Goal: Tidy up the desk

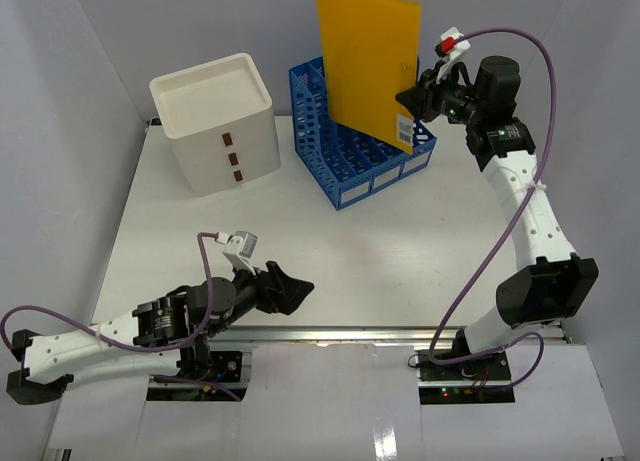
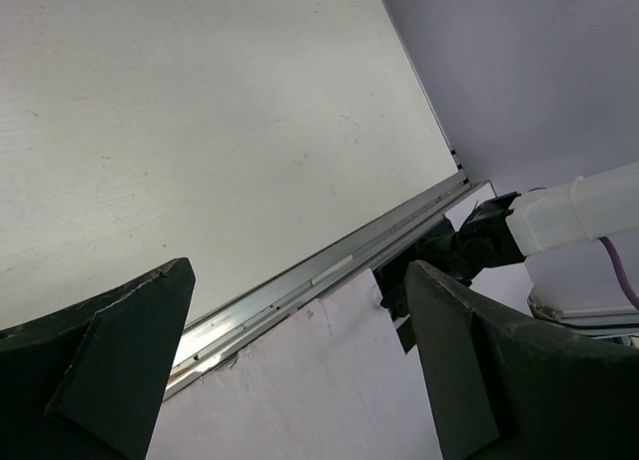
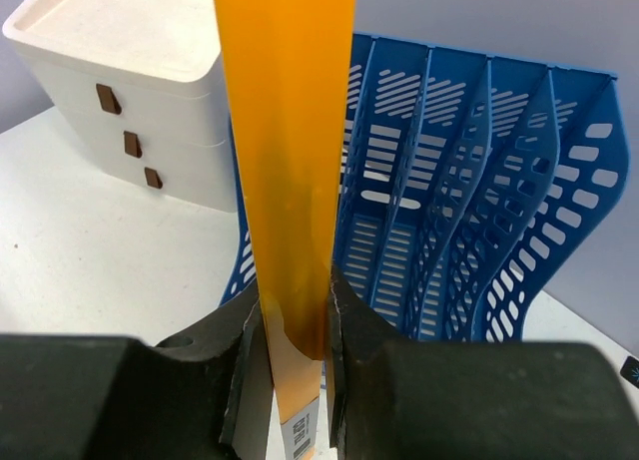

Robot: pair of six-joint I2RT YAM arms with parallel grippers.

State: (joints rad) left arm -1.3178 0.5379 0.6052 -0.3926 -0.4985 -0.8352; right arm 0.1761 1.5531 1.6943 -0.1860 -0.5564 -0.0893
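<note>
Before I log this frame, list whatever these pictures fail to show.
- Top external: the flat orange plastic folder hides far slots of the blue slotted plastic file rack; whether its lower edge sits in one is unclear.
- Right wrist: the folder's white label is cut by the bottom edge, unreadable.
- Top external, right wrist: the white three-drawer box is shut, contents hidden.

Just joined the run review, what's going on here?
The right gripper is shut on an orange folder, holding it upright over the blue rack; whether it is in a slot is unclear. The left gripper hangs open over the near edge of the desk. A white drawer box stands left of the rack.
</note>
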